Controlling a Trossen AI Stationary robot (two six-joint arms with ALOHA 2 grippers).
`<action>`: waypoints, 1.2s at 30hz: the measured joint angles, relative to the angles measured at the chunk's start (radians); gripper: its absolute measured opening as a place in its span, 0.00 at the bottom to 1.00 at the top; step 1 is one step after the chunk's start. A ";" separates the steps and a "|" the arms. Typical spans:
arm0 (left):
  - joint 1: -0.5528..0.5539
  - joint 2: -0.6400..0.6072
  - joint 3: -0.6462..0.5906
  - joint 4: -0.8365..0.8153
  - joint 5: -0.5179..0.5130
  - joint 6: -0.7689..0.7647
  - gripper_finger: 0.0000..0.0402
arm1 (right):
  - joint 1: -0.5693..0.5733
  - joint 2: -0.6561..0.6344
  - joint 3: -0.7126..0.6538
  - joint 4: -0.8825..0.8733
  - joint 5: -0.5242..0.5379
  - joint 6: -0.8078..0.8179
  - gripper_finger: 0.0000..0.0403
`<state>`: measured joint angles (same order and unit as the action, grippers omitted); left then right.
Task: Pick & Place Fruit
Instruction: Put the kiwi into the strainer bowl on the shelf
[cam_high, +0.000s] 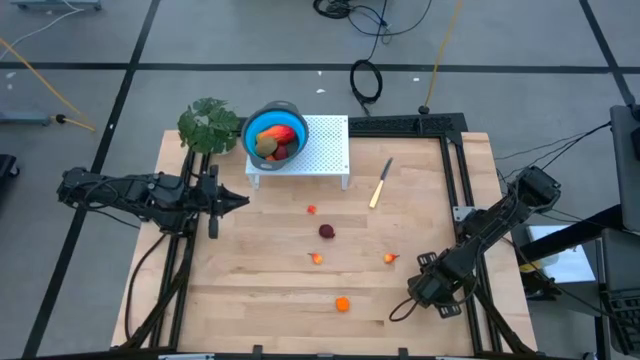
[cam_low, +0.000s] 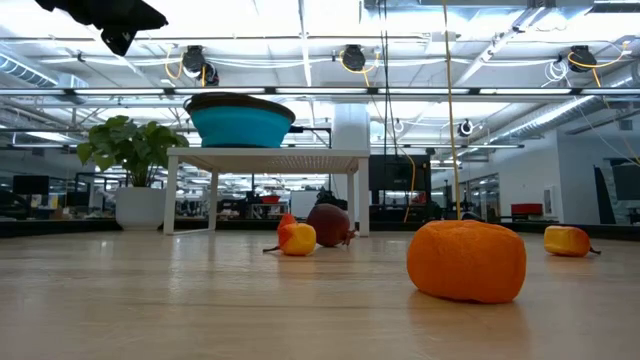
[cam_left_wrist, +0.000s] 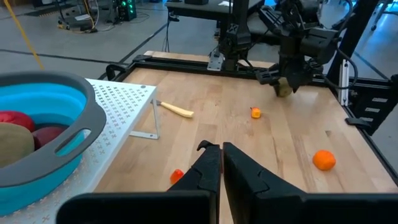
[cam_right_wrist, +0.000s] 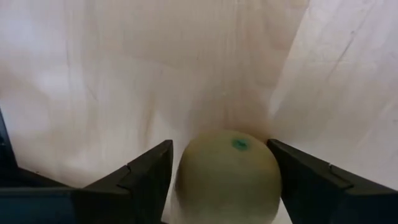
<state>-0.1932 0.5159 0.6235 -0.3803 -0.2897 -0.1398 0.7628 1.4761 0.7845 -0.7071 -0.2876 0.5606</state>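
Note:
My right gripper (cam_high: 413, 300) is low over the table's near right part, closing on an olive-brown oval fruit (cam_right_wrist: 227, 177); the left wrist view shows the same gripper (cam_left_wrist: 285, 84) farther off. My left gripper (cam_high: 243, 200) (cam_left_wrist: 221, 150) hovers shut near the white stand, touching nothing. On the bare wood lie a dark red ball (cam_high: 327, 231), an orange ball (cam_high: 343, 304) (cam_low: 466, 261) and three tiny orange-red bits (cam_high: 312, 210) (cam_high: 317, 259) (cam_high: 390, 258). More fruit sits in the blue bowl (cam_high: 262, 127) on the white stand (cam_high: 325, 150). My right gripper is closing on the olive-brown oval from its two opposite sides (cam_right_wrist: 186, 180), one finger (cam_right_wrist: 146, 171) on each flank. The fingers slant down from the table's right side. A green spot on the oval's end (cam_right_wrist: 239, 144) faces up. Whether the oval rests on the wood, I cannot tell.
A pale-handled knife (cam_high: 380, 183) lies right of the stand. A green leafy plant (cam_high: 210, 125) stands at the far left corner. A black frame (cam_high: 455, 160) runs along the table's right and far right edges. Open wood lies between the scattered fruit.

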 joint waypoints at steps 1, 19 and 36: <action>0.000 0.000 0.000 -0.001 0.000 0.000 0.05 | 0.000 0.000 0.000 0.001 0.000 0.001 0.61; 0.000 -0.068 -0.138 0.108 0.028 0.000 0.05 | -0.060 0.000 0.000 0.074 -0.002 0.126 0.45; 0.000 -0.385 -0.293 0.075 0.082 0.006 0.05 | -0.215 -0.069 0.018 0.528 0.001 0.346 0.43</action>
<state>-0.1932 0.1310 0.3305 -0.3049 -0.2082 -0.1333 0.5478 1.4072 0.8028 -0.1790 -0.2869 0.9069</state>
